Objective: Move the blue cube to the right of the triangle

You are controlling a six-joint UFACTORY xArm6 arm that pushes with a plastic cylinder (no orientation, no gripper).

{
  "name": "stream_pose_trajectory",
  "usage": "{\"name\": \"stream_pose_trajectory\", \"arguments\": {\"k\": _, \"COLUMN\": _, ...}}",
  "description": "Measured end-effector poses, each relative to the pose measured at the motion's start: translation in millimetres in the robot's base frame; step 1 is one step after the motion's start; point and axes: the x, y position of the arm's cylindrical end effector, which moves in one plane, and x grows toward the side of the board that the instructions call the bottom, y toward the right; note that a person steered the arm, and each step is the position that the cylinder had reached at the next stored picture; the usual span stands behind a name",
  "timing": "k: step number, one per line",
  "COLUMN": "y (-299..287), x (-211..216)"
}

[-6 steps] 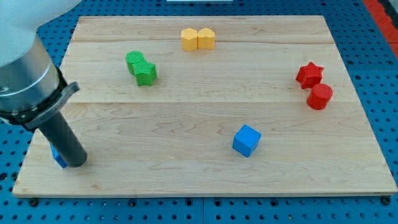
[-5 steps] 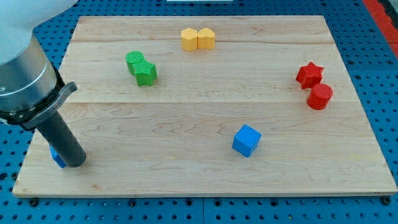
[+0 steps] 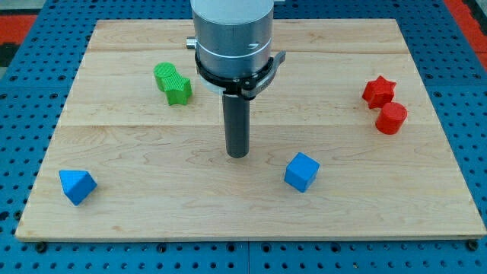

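Note:
The blue cube lies on the wooden board right of centre, toward the view's bottom. The blue triangle lies near the board's bottom left corner. My tip rests on the board just left of and slightly above the blue cube, with a gap between them. It is far to the right of the triangle.
Two green blocks touch each other at the upper left. A red star and a red cylinder sit close together at the right. The arm's body hides the top centre of the board.
The arm has swung from the bottom left corner to the board's centre. The blue triangle, earlier mostly hidden behind the rod, now shows fully. The yellow blocks at the top are now hidden.

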Motion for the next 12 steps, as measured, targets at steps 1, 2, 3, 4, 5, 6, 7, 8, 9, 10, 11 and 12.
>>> {"name": "stream_pose_trajectory", "arguments": {"k": 1, "y": 44.1, "x": -3.6}}
{"name": "stream_pose_trajectory", "arguments": {"k": 2, "y": 100.8, "x": -10.2}}
{"name": "stream_pose_trajectory", "arguments": {"k": 3, "y": 100.8, "x": -10.2}}
{"name": "stream_pose_trajectory", "arguments": {"k": 4, "y": 102.9, "x": 10.1}}
{"name": "stream_pose_trajectory", "arguments": {"k": 5, "y": 103.7, "x": 25.6}}
{"name": "stream_pose_trajectory", "arguments": {"k": 6, "y": 105.0, "x": 25.6}}
{"name": "stream_pose_trajectory", "arguments": {"k": 7, "y": 116.7, "x": 25.6}}
{"name": "stream_pose_trajectory", "arguments": {"k": 8, "y": 116.7, "x": 25.6}}
{"name": "stream_pose_trajectory", "arguments": {"k": 9, "y": 116.7, "x": 36.7}}
{"name": "stream_pose_trajectory", "arguments": {"k": 10, "y": 116.7, "x": 45.2}}
{"name": "stream_pose_trajectory", "arguments": {"k": 11, "y": 116.7, "x": 45.2}}
{"name": "stream_pose_trajectory", "arguments": {"k": 12, "y": 114.6, "x": 47.1}}
